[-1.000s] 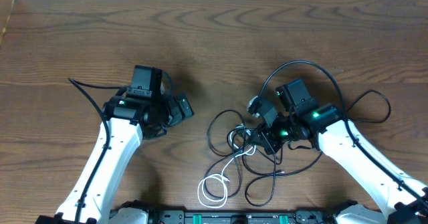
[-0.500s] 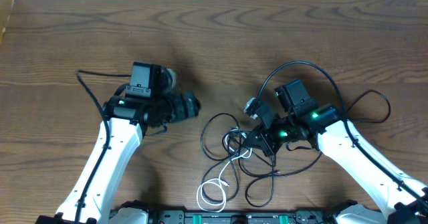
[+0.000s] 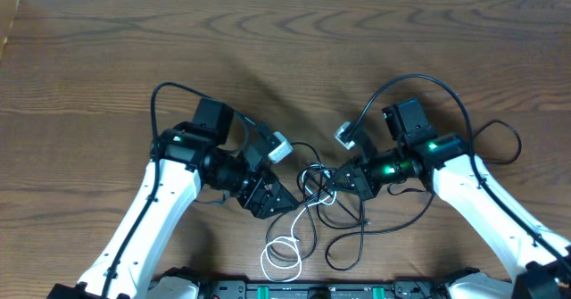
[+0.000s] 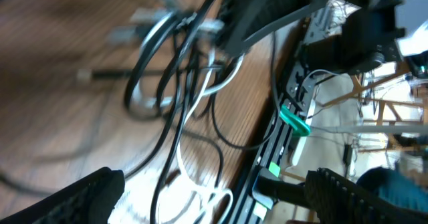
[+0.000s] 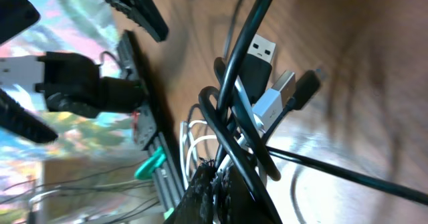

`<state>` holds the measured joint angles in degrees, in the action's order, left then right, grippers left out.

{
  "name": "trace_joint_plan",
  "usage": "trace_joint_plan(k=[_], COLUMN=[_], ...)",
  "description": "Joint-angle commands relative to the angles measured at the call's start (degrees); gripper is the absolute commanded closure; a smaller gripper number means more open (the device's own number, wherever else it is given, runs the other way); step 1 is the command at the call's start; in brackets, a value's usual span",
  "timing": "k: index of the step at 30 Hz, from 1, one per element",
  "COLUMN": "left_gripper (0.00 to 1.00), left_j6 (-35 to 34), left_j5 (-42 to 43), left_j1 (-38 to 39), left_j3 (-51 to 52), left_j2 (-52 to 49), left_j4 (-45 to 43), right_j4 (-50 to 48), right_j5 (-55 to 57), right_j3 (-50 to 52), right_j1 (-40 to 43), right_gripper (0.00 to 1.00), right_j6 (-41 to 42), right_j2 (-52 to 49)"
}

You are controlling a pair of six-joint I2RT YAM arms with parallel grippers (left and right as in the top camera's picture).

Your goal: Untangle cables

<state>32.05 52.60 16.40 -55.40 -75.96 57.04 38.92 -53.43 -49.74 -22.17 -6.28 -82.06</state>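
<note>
While tight in right jaws, cables (image 3: 314, 185) ahead of left jaws.

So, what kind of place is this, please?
Probably a robotics lab workbench: a white left arm and right arm at a wooden table, a black rail along its near edge, and cluttered wiring beyond it.

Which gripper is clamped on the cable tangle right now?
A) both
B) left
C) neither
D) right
D: the right gripper is closed on the black cable, while the left gripper stands open, holding nothing.
</note>
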Motion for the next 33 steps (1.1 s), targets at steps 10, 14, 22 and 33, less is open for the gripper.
trace_joint_plan(k=[10, 14, 22, 33], left_gripper=[0.08, 0.08, 0.50, 0.92], left_j6=[-4.33, -4.31, -5.66, -13.42], left_j5=[1.97, 1.79, 1.79, -1.20], left_j1=[2.84, 3.08, 3.06, 2.38], left_j3=[3.34, 4.61, 4.61, 4.61], left_j2=[-3.80, -7.04, -14.69, -15.12], left_j4=[-13.31, -15.34, -21.33, -26.60], right_j4=[-1.53, -2.71, -3.39, 2.43], right_j5=[-12.13, -14.56, -17.25, -17.27], right_j3=[0.04, 0.04, 0.04, 0.04], right_j1=[0.44, 0.46, 0.44, 0.44], right_gripper=[0.99, 0.99, 0.99, 0.99], right_j6=[-0.87, -0.85, -0.87, -10.01], right_j2=[-5.66, -5.66, -5.66, -5.66])
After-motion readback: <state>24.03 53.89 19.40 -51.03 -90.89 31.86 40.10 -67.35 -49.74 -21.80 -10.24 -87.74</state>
